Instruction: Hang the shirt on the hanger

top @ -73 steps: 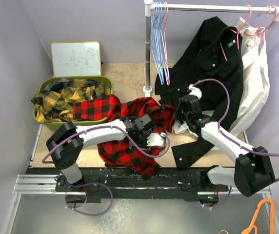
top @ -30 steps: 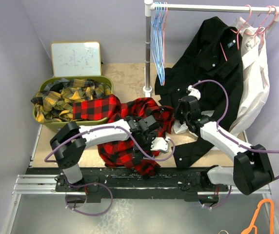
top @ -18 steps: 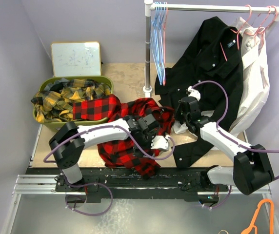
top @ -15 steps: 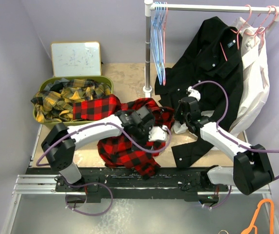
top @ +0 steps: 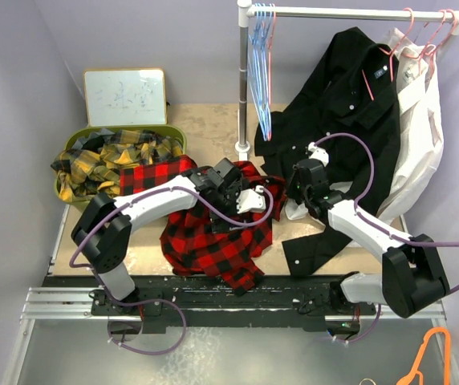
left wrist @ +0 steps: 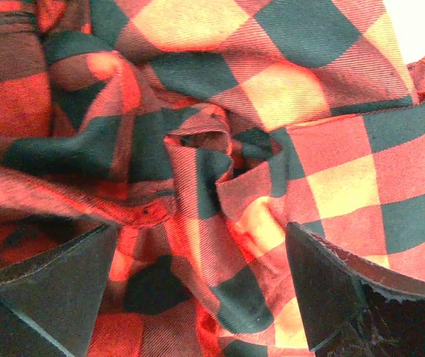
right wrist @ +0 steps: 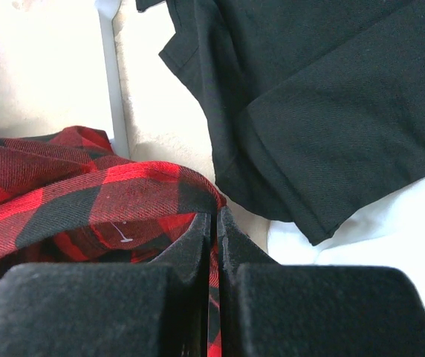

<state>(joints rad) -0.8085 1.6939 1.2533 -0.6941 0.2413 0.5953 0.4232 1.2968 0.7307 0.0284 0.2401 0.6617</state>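
Note:
The red-and-black check shirt (top: 205,241) lies crumpled on the table in front of both arms. My left gripper (top: 237,210) hovers over its upper middle, jaws open wide. In the left wrist view its two black fingers (left wrist: 56,290) stand apart over bunched folds of the shirt (left wrist: 220,149), holding nothing. My right gripper (top: 291,191) is at the shirt's right edge. In the right wrist view it (right wrist: 216,223) is shut, with a fold of the shirt (right wrist: 108,201) pinched between the pads. A pink wire hanger (top: 272,56) hangs on the rail beside the blue ones.
A green basket (top: 177,132) holding yellow plaid cloth sits at the back left, below a whiteboard (top: 125,96). The rack post (top: 244,80) carries blue hangers (top: 257,64). A black shirt (top: 350,104) and a white shirt (top: 422,136) hang at right. An orange hanger (top: 430,353) lies in front.
My left gripper has moved slightly up and back over the shirt, and has opened wider. The right arm has stayed put, shut on the shirt.

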